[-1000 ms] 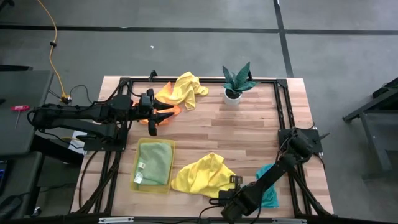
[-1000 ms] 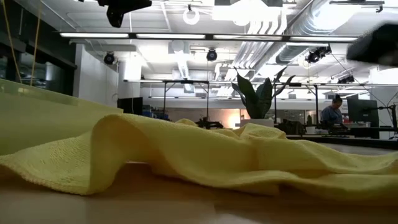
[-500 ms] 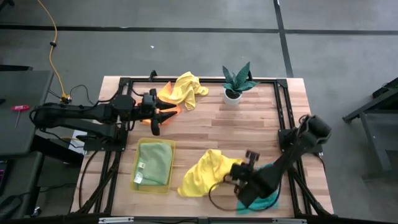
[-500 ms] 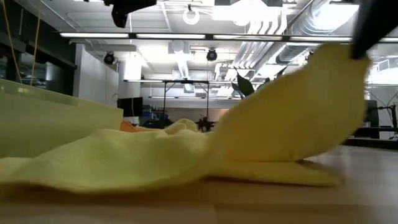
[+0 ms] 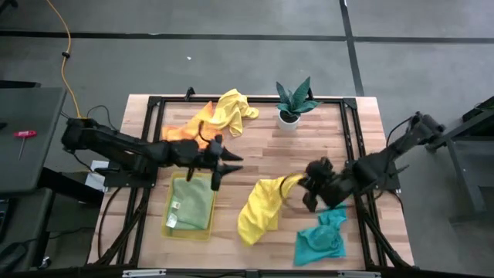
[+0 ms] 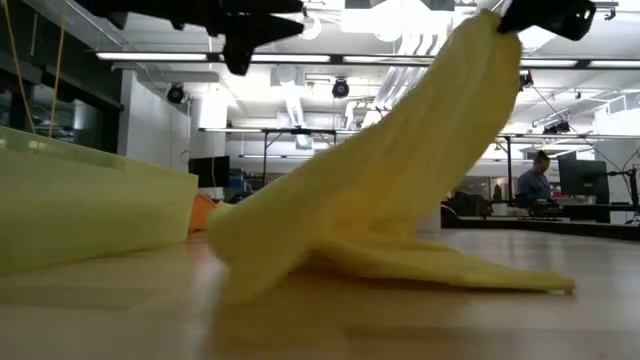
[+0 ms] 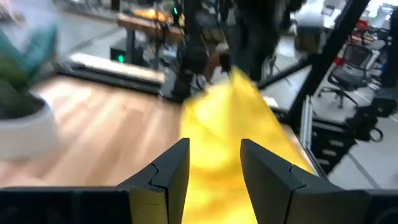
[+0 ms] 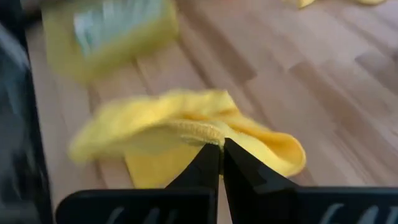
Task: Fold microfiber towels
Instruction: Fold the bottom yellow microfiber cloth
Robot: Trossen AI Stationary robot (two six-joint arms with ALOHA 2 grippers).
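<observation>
From above, the right pincer [image 5: 302, 188] is hanging over the middle of the bench [image 5: 309, 154], its fingers clamped together on one end of a yellow towel [image 5: 261, 210]. The rest of that towel is trailing down toward the near edge. The left pincer [image 5: 222, 164] is reaching in from the left side, empty, its fingers standing partly apart high above the bench, just past the right side of the yellow tray's far end. An olive-green towel [image 5: 192, 202] is lying inside that tray. A second yellow towel [image 5: 229, 111] is sitting bunched at the far edge, with an orange towel [image 5: 180, 132] touching it on the left. A teal towel [image 5: 319, 239] is lying crumpled near the near right corner. A potted plant [image 5: 294, 101] is standing at the far edge.

At bench height, the held towel [image 6: 400, 190] is sloping down from the right pincer [image 6: 545, 14] to the wood, its lower end lying flat.

Through the left wrist camera, the two dark fingers [image 7: 171, 171] are framing the lifted yellow cloth [image 7: 233, 137] ahead.

Through the right wrist camera, the closed fingertips [image 8: 217, 155] are pinching the towel's hem [image 8: 186, 127].
</observation>
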